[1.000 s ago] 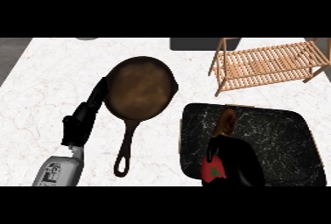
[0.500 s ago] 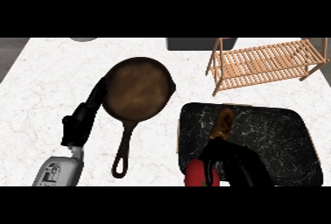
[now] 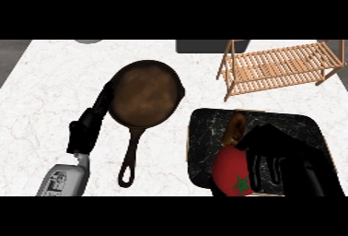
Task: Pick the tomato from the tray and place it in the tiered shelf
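The red tomato, with its green star-shaped stalk end showing, is at the front left corner of the dark marbled tray. My right hand lies over the tomato's right side, thumb above it and fingers curled down across it. Part of the tomato is hidden under the hand. The wooden slatted tiered shelf stands at the back right, beyond the tray. My left hand rests on the counter at the left, fingers straight along the pan's left rim.
A cast-iron frying pan lies left of the tray, its handle pointing toward me. A brown oblong item lies on the tray just behind my right hand. A dark box sits at the back edge.
My right hand has shifted right and back over the tray. The tomato has come with it and looks larger and more exposed. The left hand has not moved.
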Action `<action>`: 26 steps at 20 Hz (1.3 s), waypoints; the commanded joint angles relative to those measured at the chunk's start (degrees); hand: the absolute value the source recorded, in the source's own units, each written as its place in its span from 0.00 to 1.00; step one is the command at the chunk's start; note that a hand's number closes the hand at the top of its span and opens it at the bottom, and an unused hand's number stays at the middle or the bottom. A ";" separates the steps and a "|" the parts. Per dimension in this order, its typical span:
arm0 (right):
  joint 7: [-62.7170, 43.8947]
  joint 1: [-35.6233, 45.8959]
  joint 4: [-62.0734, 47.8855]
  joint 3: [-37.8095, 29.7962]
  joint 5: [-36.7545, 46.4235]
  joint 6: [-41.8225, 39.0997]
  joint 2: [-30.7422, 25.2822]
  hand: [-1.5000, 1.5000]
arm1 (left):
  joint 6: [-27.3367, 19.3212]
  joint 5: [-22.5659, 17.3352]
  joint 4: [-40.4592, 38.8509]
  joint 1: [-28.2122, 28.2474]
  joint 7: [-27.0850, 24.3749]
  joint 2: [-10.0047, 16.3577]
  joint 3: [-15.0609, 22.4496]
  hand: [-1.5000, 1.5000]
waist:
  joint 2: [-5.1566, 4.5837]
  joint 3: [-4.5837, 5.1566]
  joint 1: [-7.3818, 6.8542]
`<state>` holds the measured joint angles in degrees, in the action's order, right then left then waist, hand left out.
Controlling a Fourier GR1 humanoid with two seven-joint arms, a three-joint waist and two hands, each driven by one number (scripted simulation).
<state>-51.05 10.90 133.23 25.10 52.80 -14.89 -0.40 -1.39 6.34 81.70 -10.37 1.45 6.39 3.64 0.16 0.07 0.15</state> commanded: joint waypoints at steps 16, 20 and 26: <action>-4.78 32.74 -7.49 -30.76 -4.69 -7.91 -9.63 1.00 | -0.23 1.03 -1.07 1.48 -2.31 -1.88 -0.09 0.50 | -0.10 -0.03 -0.12; -0.23 35.57 -15.23 -33.22 -2.64 -3.69 -12.90 1.00 | 0.26 0.93 0.51 0.92 -1.40 -1.32 -0.56 0.50 | -0.15 -0.04 -0.38; 4.05 39.99 -24.24 -34.04 -2.46 -0.94 -16.50 1.00 | 2.49 0.02 2.49 -1.61 2.94 0.13 -1.47 0.50 | -0.16 -0.04 -0.56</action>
<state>-49.22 48.71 114.98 -9.49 48.80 -18.91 -15.64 0.00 6.74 82.47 -11.28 2.30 5.84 2.47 0.03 0.02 -0.20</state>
